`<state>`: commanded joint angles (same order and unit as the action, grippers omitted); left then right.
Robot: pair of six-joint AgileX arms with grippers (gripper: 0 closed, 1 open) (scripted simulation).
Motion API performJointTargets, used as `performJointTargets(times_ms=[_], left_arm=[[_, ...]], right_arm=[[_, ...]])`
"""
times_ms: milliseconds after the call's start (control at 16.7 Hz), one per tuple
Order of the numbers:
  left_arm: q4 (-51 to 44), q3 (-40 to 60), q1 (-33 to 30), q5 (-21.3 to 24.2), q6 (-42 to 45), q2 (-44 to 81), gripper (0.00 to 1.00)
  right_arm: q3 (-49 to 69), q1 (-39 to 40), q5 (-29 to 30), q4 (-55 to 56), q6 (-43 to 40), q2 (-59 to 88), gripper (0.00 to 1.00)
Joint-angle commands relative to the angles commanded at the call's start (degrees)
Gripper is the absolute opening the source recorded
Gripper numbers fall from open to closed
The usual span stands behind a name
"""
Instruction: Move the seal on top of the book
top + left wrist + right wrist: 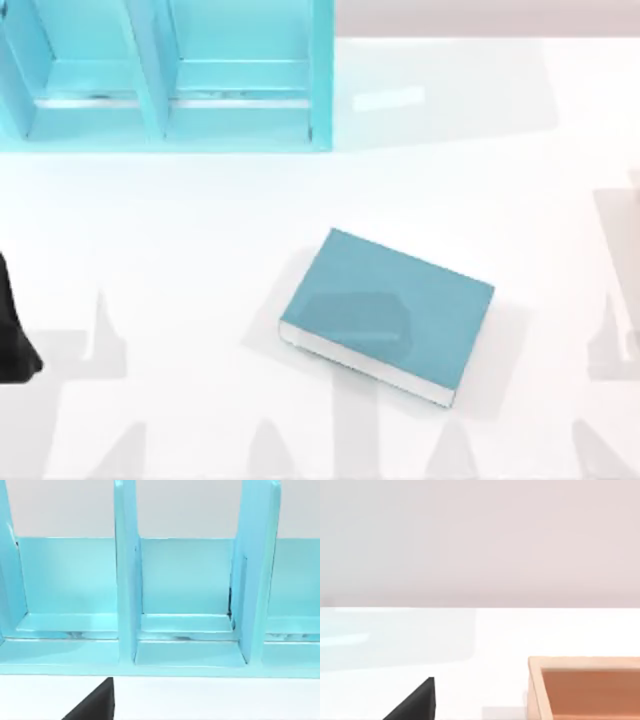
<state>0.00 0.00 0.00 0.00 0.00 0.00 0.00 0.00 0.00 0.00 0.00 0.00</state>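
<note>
Black, a corner of my left arm (pixel 15 335) shows at the tabletop's left edge, parked; whether that pincer is released or clenched I cannot tell. From its wrist I look straight at the light blue shelf unit (pixel 127 580), upright dividers splitting it into compartments, which stands along the far edge toward the far left corner of the white tabletop (pixel 150 230). From my right wrist, another dark tip (pixel 417 702) shows, its state equally unreadable, and close by sits a tan-brown, open box-like thing (pixel 585 687). Whether that is the seal I cannot say. Near the middle of the tabletop lies the teal book (pixel 390 310), flat and turned at an angle, white page edges facing the near edge, nothing on its cover.
</note>
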Motion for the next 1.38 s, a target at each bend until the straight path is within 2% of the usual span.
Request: performJointTargets(times_ms=[360, 600, 840, 1380], left_arm=[[0.0, 0.0, 0.0, 0.0, 0.0, 0.0, 1.0], [0.0, 0.0, 0.0, 0.0, 0.0, 0.0, 1.0], [0.0, 0.0, 0.0, 0.0, 0.0, 0.0, 1.0], [0.0, 0.0, 0.0, 0.0, 0.0, 0.0, 1.0]], right_arm=[[1.8, -0.8, -0.1, -1.7, -0.6, 1.8, 1.0], [12.6, -4.8, -0.3, -11.3, -3.9, 12.7, 1.0], [31.0, -10.4, -0.5, -26.1, -8.6, 33.0, 1.0], [75.6, -20.8, -0.3, -59.6, -18.7, 89.7, 1.0]])
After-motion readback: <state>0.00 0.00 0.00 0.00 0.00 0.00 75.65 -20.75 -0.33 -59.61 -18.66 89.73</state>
